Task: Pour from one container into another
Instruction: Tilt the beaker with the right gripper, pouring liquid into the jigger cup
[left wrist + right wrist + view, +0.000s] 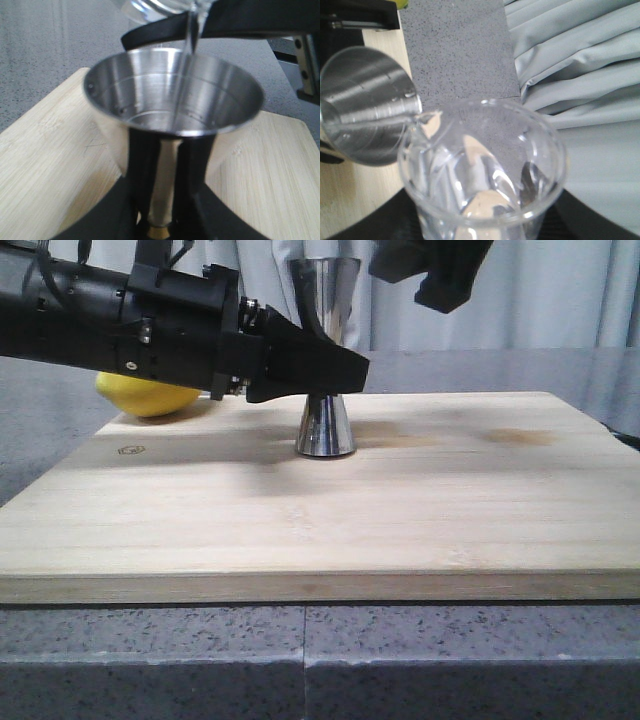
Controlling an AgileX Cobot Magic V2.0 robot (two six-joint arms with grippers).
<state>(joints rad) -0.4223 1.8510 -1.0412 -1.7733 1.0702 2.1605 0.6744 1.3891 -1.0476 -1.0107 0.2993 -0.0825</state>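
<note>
While a thin stream of clear liquid [189, 37] falls from its lip, the glass beaker [485, 175] sits tipped over the steel double jigger [325, 360], its mouth and spout turned down toward the jigger's upper cup so that its long axis leans well off vertical. In the right wrist view the lip hangs just above the jigger's rim, which I judge is why it is held so close: a short fall keeps the stream inside the cup. The right end effector [440, 275] carries the beaker high at the top of the front view, its dark fingers closed around the glass body, though the fingertips themselves are mostly hidden. The jigger stands upright on the bamboo cutting board [320, 530], long axis vertical, narrow waist in the middle and wide mouth facing up to receive the pour; a shallow pool already shows at the bottom of the cup in the left wrist view. The left end effector [330, 370] comes in level from the side and is clamped on the jigger at its waist, near the thin gold band [160, 231], most likely to steady the tall, narrow-based piece against tipping. Behind that arm a lemon [150, 395] lies at the board's far edge. The board rests on a speckled grey counter [300, 660], with pale curtains [580, 75] beyond.
</note>
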